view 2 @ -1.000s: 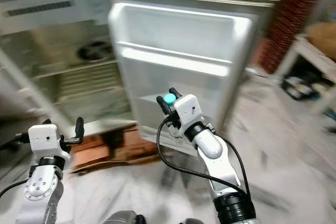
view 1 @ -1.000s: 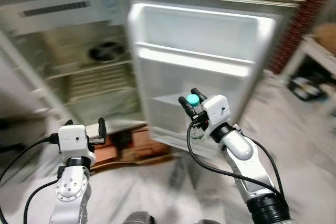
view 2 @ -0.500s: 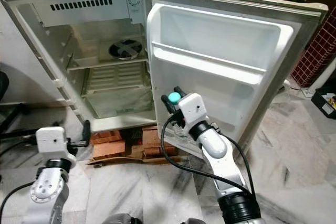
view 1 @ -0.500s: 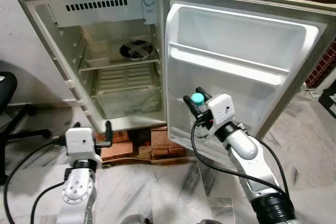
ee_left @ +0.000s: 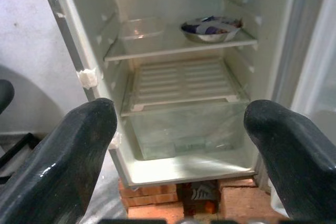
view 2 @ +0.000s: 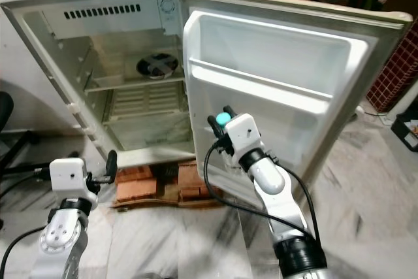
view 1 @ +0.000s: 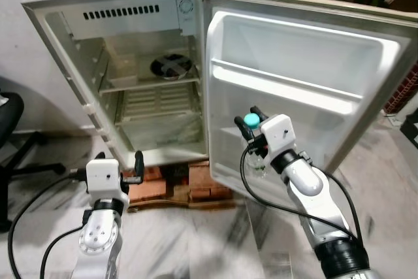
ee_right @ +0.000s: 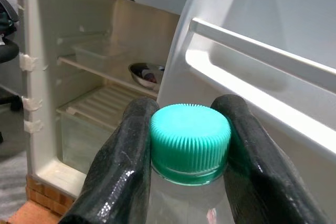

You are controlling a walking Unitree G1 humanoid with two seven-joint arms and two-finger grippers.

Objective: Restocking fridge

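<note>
Right gripper (view 1: 251,119) pinching teal-capped bottle (view 1: 250,121) at neck, held before open fridge door (view 1: 307,57). Left gripper (ee_left: 178,129) spread, low, facing fridge (view 1: 144,70) interior; bowl (ee_left: 211,29) on far shelf.

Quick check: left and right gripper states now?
Left gripper: open, holding nothing, facing the fridge.
Right gripper: closed on the teal-capped bottle.
</note>
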